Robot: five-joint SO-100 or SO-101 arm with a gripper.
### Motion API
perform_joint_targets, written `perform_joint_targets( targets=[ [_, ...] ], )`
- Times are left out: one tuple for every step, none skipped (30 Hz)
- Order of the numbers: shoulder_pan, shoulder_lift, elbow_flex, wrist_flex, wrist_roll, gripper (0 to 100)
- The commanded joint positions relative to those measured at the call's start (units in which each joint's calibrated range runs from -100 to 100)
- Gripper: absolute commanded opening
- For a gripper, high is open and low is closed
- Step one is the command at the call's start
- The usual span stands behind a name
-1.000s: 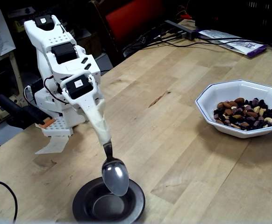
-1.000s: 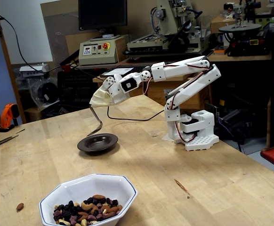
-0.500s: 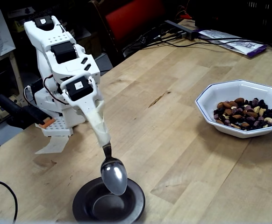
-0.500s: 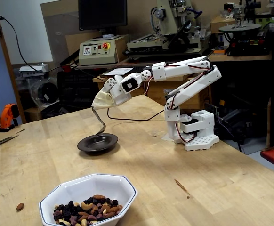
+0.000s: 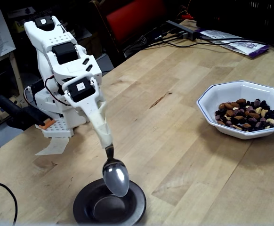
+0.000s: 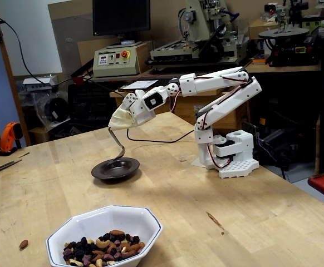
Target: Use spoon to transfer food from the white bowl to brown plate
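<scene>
My gripper (image 5: 107, 139) is wrapped in pale tape and shut on the handle of the spoon (image 5: 116, 178). The spoon's shiny bowl looks empty and hangs low over the brown plate (image 5: 137, 207) at the table's near left. In a fixed view the spoon (image 6: 118, 148) curves down from the gripper (image 6: 119, 119), and its tip is at the brown plate (image 6: 129, 169); contact cannot be told. The white bowl (image 5: 207, 101) sits far right, apart from the arm, with the food (image 5: 246, 114) heaped in it. From the other side the white bowl (image 6: 103, 214) and food (image 6: 102, 253) are nearest the camera.
The arm's base (image 5: 57, 123) stands at the table's left edge. A stray almond (image 6: 23, 243) lies on the wood beside the bowl. Papers and cables (image 5: 236, 44) lie at the far end. A black cable (image 5: 0, 188) loops at the near left.
The spoon has sunk a little toward the brown plate and shifted slightly. The bowl and food have not moved.
</scene>
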Motion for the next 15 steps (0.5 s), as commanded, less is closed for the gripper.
perform_joint_targets(
  targets=[
    [-7.16,-5.51,-1.66,4.43,0.34,5],
    [-8.72,-7.23,-1.75,6.49,0.34,5],
    [-10.42,-9.28,-1.75,8.78,0.34,5],
    [-11.98,-11.68,-1.75,11.23,0.34,5],
    [-13.01,-13.82,-1.75,13.6,0.34,5],
    [-14.35,-16.13,-1.66,16.05,0.34,5],
    [-15.61,-18.35,-1.66,18.58,0.34,5],
    [-16.42,-20.58,-1.66,21.19,0.34,5],
    [-17.24,-22.72,-1.57,24.04,0.34,5],
    [-17.83,-24.77,-1.57,26.88,0.34,5],
    [-18.35,-27.42,-1.57,30.76,0.34,5],
    [-18.94,-29.05,-1.57,32.97,0.34,5],
    [-19.01,-30.67,-1.57,35.26,0.34,5],
    [-18.72,-32.21,-1.57,36.69,0.34,5],
    [-18.64,-33.07,-1.57,38.58,0.34,5]
  ],
)
